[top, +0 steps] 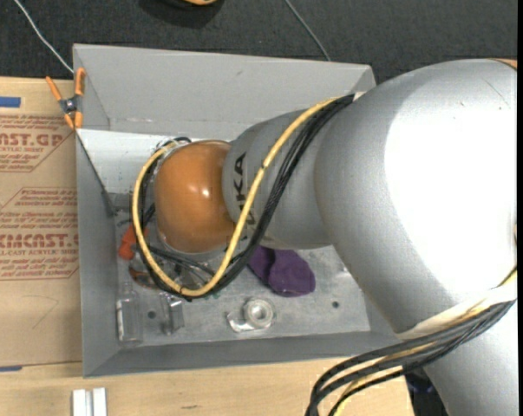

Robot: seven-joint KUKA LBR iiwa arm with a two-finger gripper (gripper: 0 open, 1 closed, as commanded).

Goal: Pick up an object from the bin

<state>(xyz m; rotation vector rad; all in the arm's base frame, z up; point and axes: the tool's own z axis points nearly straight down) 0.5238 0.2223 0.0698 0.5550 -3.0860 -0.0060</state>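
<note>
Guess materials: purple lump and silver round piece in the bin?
Purple lump: probably soft fabric or foam, matte, rounded sagging shape, no glare. Silver round piece: likely bare metal, glossy, bright highlights and crisp edges; plated plastic not ruled out.

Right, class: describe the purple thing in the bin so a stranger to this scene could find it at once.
Find the grey metal bin, then the robot's orange wrist cover in its middle. Just below and right of that cover lies a rounded purple lump. It is the only purple thing; its neighbour, a round fitting, is shiny silver.
</note>
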